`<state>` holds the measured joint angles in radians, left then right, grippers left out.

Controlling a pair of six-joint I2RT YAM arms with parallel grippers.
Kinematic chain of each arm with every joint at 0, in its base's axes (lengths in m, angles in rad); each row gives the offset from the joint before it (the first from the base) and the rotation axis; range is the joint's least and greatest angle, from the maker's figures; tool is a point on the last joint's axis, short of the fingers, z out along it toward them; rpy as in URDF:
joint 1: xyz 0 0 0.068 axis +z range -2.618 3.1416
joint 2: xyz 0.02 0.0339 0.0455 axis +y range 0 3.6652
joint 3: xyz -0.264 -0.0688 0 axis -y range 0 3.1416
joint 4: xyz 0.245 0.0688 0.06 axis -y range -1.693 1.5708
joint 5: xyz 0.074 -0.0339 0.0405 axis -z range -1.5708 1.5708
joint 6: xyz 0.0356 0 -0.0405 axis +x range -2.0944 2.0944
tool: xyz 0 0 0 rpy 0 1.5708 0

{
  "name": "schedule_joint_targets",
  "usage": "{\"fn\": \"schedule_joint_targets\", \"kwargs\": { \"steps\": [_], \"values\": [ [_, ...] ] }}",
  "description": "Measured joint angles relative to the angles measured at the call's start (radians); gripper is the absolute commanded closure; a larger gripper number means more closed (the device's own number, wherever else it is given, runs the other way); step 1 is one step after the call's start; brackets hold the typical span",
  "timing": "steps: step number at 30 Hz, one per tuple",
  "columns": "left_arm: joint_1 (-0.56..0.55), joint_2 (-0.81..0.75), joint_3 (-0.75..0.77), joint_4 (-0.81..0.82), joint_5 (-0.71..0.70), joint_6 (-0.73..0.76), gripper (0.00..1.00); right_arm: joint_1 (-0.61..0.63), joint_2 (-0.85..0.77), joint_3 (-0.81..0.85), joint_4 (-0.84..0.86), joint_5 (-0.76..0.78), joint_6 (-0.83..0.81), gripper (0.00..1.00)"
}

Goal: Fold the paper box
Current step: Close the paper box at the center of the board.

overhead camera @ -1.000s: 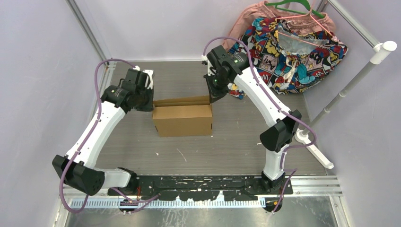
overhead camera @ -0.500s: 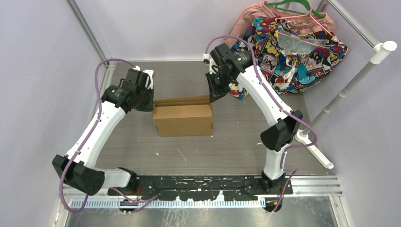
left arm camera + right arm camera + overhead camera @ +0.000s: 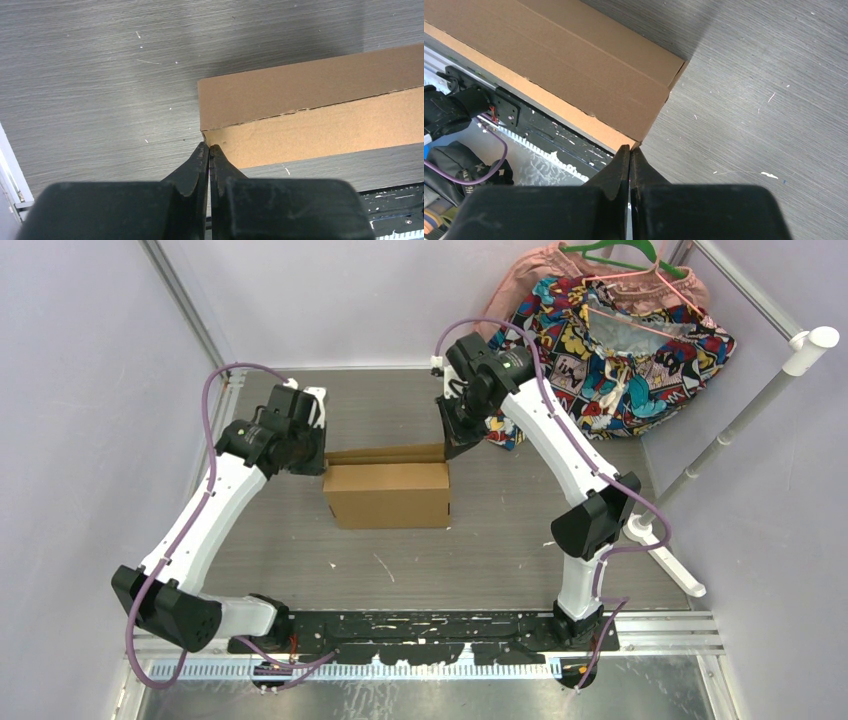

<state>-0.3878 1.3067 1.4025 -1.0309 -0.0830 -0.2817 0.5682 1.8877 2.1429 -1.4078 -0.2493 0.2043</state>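
Here the paper box [image 3: 388, 495] lies near the middle of the table [image 3: 520, 540], between the two arms and well apart from the comic-print cloth [image 3: 620, 350] at the far right corner. It already has a shallow, not fully closed rectangular form, with one broad face turned upward. Its long axis runs left to right, parallel to the near edge where the arm bases are bolted; its short ends point toward the side walls.

The left gripper [image 3: 208, 147] has its fingers pressed together, with no cardboard seen between them. The tips meet the box's far left corner, just where a ragged seam divides two faces. The right gripper [image 3: 630, 149] mirrors it: fingers pressed together, pinching nothing visible, tips at the far right corner.

This symmetric placement suggests that the shut fingers serve as blunt pushers rather than as clamps. One at each end of the same long edge would let the arms bear evenly on the box, probably to seat a flap or square the rear wall without skewing it. A narrow cardboard strip shows along the far side; it is not yet tucked.
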Motion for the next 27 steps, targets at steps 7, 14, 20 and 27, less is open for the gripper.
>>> {"fn": "schedule_joint_targets", "kwargs": {
  "steps": [7,14,20,27],
  "values": [
    [-0.005,0.0,0.0,0.0,0.0,-0.001,0.92,-0.001,0.0,-0.04,0.005,0.0,0.0,0.99],
    [-0.005,0.0,0.0,0.0,0.0,-0.004,0.96,-0.001,-0.004,-0.065,0.023,0.0,0.001,0.99],
    [-0.005,-0.015,-0.02,0.012,0.0,-0.009,0.97,-0.001,-0.014,-0.084,0.035,0.0,0.001,0.99],
    [-0.01,-0.036,-0.043,0.028,-0.007,-0.021,0.95,-0.001,-0.019,-0.093,0.043,0.0,0.001,0.99]
  ]
}}
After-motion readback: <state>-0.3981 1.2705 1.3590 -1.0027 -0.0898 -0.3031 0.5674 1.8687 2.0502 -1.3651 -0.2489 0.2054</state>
